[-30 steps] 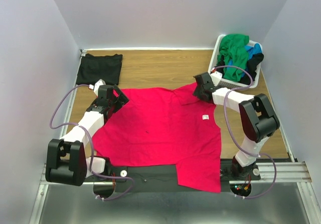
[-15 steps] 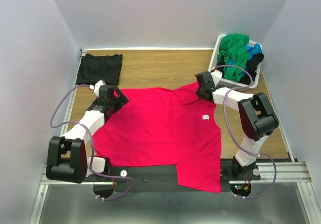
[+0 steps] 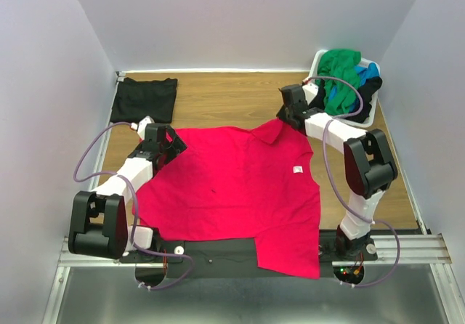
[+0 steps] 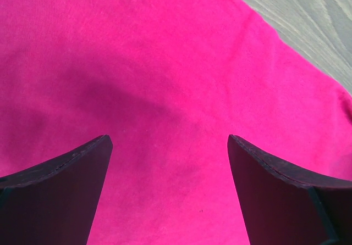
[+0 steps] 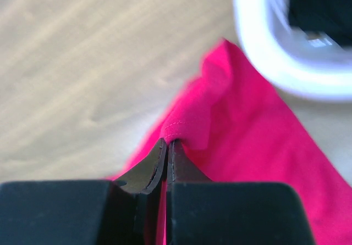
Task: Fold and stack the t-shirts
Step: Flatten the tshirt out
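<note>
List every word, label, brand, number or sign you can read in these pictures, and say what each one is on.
No text can be read in any view.
The white tag on the red t-shirt: too small to read, if it carries any print at all.
The black t-shirt and the white laundry basket: no markings visible.
</note>
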Tool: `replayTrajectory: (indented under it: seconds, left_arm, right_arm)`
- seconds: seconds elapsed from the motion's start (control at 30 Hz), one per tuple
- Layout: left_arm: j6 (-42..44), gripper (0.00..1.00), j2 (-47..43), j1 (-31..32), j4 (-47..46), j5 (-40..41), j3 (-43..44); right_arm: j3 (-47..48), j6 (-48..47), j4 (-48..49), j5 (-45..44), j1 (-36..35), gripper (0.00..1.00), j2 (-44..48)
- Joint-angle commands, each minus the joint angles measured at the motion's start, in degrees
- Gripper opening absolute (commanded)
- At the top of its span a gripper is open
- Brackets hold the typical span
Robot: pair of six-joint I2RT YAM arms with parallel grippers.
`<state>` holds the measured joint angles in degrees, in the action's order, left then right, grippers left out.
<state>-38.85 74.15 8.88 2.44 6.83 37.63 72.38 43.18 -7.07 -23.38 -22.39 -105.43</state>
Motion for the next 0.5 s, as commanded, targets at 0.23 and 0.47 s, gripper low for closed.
replayTrajectory:
  seconds: [0.23,0.47]
  left_arm:
    - [2.38,0.99,3.28,-0.1,-1.47,2.49,4.82]
    - [3.52,0.99,5.65,-0.1,-1.91,2.66,5.79]
  right_arm:
    - [15.68,10.51,0.39,-1.32,2.97,0.0,-13.22]
    - [23.85,13.61,0.39,1.48,3.14,0.16,-20.08]
